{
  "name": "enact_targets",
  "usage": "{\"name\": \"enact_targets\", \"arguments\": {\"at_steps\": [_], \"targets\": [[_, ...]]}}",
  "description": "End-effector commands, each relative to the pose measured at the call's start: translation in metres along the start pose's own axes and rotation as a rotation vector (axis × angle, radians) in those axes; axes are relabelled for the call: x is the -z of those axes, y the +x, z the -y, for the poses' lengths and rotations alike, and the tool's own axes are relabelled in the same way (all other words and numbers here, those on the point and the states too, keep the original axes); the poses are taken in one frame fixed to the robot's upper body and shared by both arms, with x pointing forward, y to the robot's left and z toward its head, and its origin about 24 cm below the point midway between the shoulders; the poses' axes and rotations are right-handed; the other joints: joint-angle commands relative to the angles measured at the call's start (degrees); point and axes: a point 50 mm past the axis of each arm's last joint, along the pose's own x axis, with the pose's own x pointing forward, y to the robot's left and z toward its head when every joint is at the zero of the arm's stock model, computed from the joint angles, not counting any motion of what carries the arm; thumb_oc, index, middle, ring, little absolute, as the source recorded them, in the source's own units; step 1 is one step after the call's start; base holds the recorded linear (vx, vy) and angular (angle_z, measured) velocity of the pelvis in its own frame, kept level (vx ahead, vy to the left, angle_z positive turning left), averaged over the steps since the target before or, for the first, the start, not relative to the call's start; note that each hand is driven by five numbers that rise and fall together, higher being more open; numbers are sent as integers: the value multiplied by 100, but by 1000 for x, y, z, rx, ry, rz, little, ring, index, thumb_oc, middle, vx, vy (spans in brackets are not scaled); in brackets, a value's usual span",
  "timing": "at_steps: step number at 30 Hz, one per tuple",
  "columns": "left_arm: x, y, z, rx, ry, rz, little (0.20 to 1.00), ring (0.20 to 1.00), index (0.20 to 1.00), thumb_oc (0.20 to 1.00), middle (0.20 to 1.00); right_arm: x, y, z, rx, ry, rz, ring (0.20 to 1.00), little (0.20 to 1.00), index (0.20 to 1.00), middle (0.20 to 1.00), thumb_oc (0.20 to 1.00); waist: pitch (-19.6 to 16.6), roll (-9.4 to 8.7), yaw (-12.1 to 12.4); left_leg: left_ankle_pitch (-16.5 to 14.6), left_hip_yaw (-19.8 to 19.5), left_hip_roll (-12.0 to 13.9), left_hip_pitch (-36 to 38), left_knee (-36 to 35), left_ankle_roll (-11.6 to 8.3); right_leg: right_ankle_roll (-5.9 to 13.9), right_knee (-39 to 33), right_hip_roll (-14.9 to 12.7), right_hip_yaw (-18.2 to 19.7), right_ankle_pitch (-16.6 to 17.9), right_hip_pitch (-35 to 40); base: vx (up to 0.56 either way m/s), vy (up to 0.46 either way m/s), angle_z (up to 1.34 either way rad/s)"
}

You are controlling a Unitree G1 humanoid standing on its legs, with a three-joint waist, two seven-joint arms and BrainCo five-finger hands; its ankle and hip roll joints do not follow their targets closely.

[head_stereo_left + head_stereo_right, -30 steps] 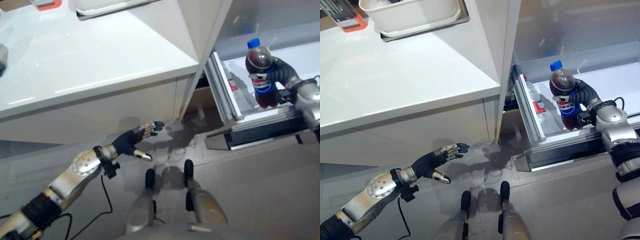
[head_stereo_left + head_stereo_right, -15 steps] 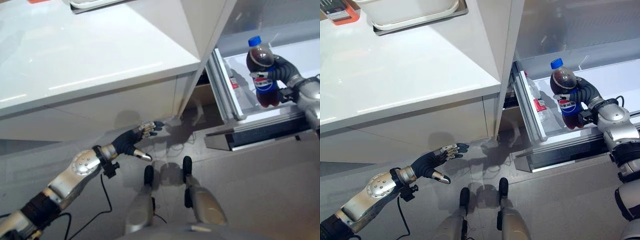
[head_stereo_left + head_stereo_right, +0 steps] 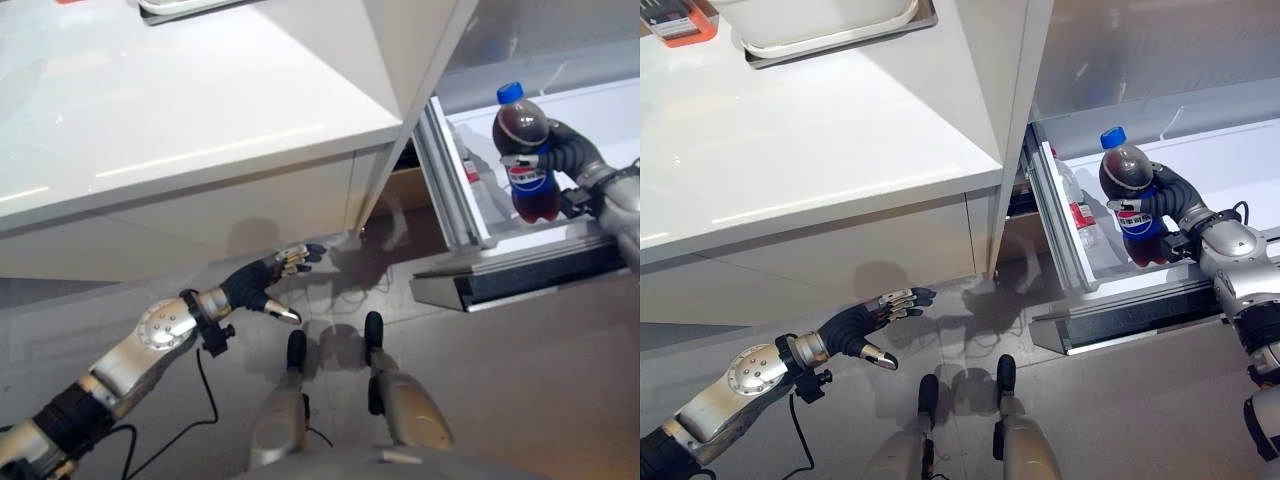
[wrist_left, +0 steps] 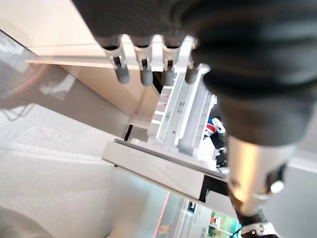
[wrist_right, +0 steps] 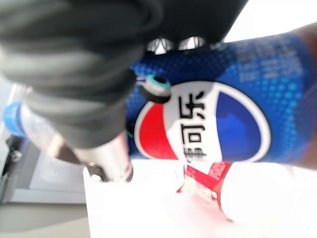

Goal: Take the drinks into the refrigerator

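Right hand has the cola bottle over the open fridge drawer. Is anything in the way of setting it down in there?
One thing: a clear bottle with a red label lies in the drawer along its left wall, just beside the cola bottle held upright in the right hand. The drawer floor to the right of it looks bare, so set it down there.

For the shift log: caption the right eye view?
Right hand holds cola bottle upright over open refrigerator drawer; left hand hangs open.

The right hand (image 3: 1175, 203) is curled tight around the cola bottle (image 3: 1130, 205) and holds it standing up, while the left hand (image 3: 262, 283) hangs low below the counter's front edge (image 3: 200, 175) with its fingers loose and apart.
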Motion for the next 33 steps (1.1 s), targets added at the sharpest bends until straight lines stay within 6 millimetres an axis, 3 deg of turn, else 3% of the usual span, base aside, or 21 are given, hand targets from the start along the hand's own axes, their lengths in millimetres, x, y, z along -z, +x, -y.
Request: {"name": "enact_targets", "arguments": {"at_steps": [1,8,13,28,33], "targets": [[-15,-2,9,27,35,99,1000,1000,1000,1000,1000,12,-18,14,12,-43,-51,200,200,200,200,200,-158,-167,-190,250,-11,-136,-100,-11,177,317,1450,5,61,-909,-530,0,0,0],[-15,-2,9,26,32,100,1000,1000,1000,1000,1000,12,-17,9,0,-28,-38,200,200,200,200,200,-147,-192,-188,249,-10,-132,-119,-8,173,319,1481,18,62,-915,-574,0,0,0],[-16,-1,9,27,31,103,1000,1000,1000,1000,1000,1,-11,13,18,-43,-12,200,200,200,200,200,-139,-190,-163,244,0,-136,-130,-13,173,315,1498,29,82,-914,-609,0,0,0],[-18,1,7,37,27,92,1000,1000,1000,1000,1000,-64,17,54,228,-168,64,200,200,200,200,200,25,-178,-25,331,-16,-147,-320,-28,146,286,1589,56,66,-881,-836,-5,-4,-2],[-18,0,6,41,35,83,1000,1000,1000,1000,1000,-73,21,59,245,-210,54,200,200,200,200,200,66,-184,-20,350,-25,-133,-358,-31,124,281,1604,70,66,-870,-896,-1,-2,-1]]}}
